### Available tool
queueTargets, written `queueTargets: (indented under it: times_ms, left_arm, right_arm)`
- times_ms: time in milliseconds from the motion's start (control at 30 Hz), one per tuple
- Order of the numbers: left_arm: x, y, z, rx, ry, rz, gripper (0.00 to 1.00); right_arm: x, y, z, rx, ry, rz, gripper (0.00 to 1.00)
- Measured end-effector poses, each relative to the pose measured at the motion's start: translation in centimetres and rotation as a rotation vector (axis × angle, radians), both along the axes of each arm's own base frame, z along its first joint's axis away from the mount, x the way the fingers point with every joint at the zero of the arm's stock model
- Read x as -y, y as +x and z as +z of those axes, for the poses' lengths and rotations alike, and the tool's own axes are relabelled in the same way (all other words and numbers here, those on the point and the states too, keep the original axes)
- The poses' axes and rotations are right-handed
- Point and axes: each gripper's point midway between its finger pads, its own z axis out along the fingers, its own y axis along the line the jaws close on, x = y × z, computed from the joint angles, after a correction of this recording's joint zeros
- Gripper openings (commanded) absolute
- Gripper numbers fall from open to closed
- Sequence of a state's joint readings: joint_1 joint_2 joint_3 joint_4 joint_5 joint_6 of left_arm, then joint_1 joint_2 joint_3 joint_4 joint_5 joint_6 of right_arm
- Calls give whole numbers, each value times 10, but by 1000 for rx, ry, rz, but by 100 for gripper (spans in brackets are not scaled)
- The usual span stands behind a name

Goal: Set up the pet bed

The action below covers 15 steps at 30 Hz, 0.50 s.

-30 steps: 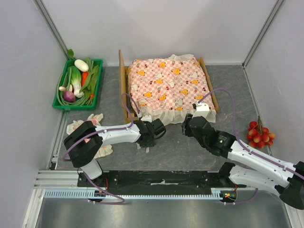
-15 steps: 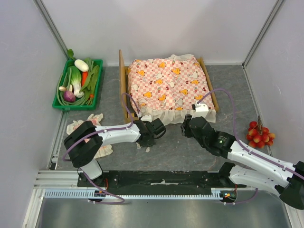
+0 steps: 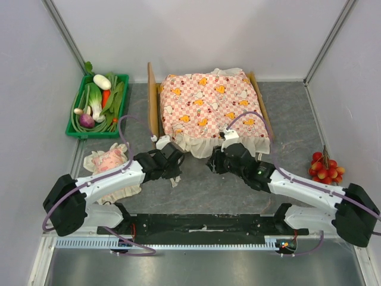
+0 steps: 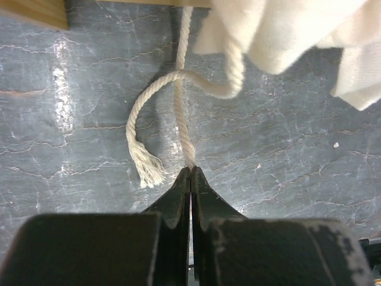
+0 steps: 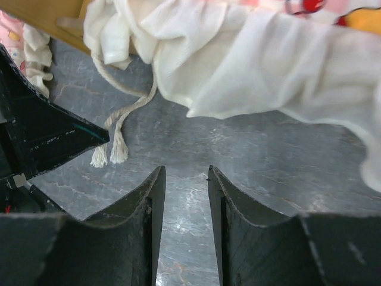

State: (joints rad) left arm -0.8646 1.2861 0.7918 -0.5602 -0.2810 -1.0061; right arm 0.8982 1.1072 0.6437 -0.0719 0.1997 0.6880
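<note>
Both arms have swung to the left since a second ago. Now the left gripper (image 4: 190, 174) has its two fingers pressed tight together, and they pinch a white cord (image 4: 180, 107) near one of its ends. Before, those fingers were a little apart. The right gripper (image 5: 184, 173) has come closer to the cord too. Its fingers are spread apart with only the grey table (image 3: 196, 190) showing between them, so it holds nothing.

I think this means the cord step has begun: one cord end is caught, and another end is loose. The right gripper looks ready to help, maybe with that loose end. The pet bed (image 3: 152, 98) sits at the back middle of the table, with its tall wooden headboard on the left side. The pink checked mattress (image 3: 208, 104) already lies in it, and its white frill (image 4: 280, 36) hangs over the near edge, right above the cord.

Counting now:
- one pet bed
- one mattress
- two cord ends at the bed's left corner: one pinched, one frayed end (image 4: 146, 168) lying free just beside the fingers
- one small pink pillow (image 3: 110, 161), on the table to the left and not yet in the bed
- one green tray (image 3: 83, 134) of vegetables, too piled up to count
- one bunch of red fruits (image 3: 324, 170), at the far right
- two arms
</note>
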Motion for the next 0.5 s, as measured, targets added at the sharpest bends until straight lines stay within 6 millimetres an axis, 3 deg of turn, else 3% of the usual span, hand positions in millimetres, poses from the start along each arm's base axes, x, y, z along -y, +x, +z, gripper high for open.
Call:
queueTargets:
  times_ms: [233,500]
  left_arm:
    - [-20,-4,-13,-17,-20,37,2]
    - [-20,0,-10,-8,-94,33,2]
  right_arm:
    - [-40,0,-25,-75,67,96,46]
    - [-83,11,-31,-79,136,162,49]
